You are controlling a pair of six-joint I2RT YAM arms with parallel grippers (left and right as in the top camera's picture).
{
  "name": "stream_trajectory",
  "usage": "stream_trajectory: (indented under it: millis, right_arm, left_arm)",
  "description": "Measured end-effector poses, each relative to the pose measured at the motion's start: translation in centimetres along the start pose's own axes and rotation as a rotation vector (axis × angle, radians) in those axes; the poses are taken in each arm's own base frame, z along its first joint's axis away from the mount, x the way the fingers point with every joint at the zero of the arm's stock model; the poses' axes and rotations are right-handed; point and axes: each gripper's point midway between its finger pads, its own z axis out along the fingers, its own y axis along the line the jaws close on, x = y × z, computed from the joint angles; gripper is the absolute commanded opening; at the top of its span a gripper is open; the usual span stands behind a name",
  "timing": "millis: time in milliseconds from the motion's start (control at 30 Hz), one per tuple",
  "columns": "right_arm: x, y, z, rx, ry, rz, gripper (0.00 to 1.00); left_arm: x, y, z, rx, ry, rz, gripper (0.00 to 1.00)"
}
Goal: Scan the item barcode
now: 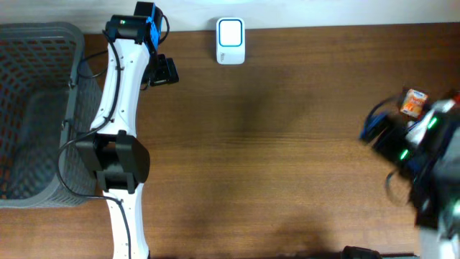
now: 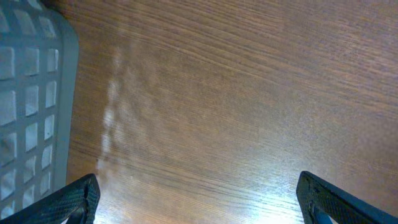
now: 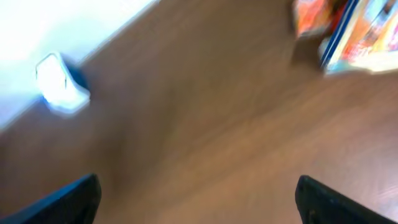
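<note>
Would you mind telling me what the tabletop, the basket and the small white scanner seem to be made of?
The tabletop looks like brown wood or wood-grain laminate, with fine streaks and a soft sheen. The basket looks like grey moulded plastic: a matte lattice of square holes. The scanner seems smooth white plastic with a pale glowing window.

White arm, black left claw.

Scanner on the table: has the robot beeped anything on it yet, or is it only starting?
Early, it seems. Done: nothing that shows; no item is at the white scanner. In hand: nothing, since the left claw and right claw are both open and empty. Still to do: grab an orange packet at the table's right edge and show its barcode to the scanner.
</note>
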Motion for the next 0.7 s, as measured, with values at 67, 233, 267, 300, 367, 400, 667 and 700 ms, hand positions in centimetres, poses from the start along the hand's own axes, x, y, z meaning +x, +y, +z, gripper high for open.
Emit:
stream_trajectory:
  millis: [67,233,267,300,367,400,667,700]
  right_arm:
    - [3.3,0.9,-0.2,-0.080,0.060,-0.032,0.98]
    - [5.4,2.4,-0.7,-0.182,0.133,-0.046,0.99]
    - [5.5,2.3,-0.6,-0.176,0.143,-0.054,0.98]
    - [5.7,2.1,-0.4,-0.166,0.154,-0.058,0.98]
    - [5.8,1.7,0.0,-0.141,0.164,-0.079,0.99]
    - [5.8,1.7,0.2,-0.137,0.166,-0.095,0.98]
    - [5.8,5.1,-1.1,-0.263,-0.026,-0.352,0.98]
    - [6.1,4.7,-0.9,-0.271,-0.061,-0.351,0.99]
  left_arm:
    - [0.0,0.0,0.0,0.000,0.000,0.000,0.99]
    - [0.0,0.0,0.0,0.000,0.000,0.000,0.99]
    - [0.0,0.0,0.0,0.000,0.000,0.000,0.99]
    - [0.0,0.0,0.0,0.000,0.000,0.000,0.99]
    - [0.0,0.0,0.0,0.000,0.000,0.000,0.99]
    - [0.0,0.0,0.0,0.000,0.000,0.000,0.99]
    - [0.0,0.0,0.0,0.000,0.000,0.000,0.99]
    - [0.0,0.0,0.0,0.001,0.000,0.000,0.99]
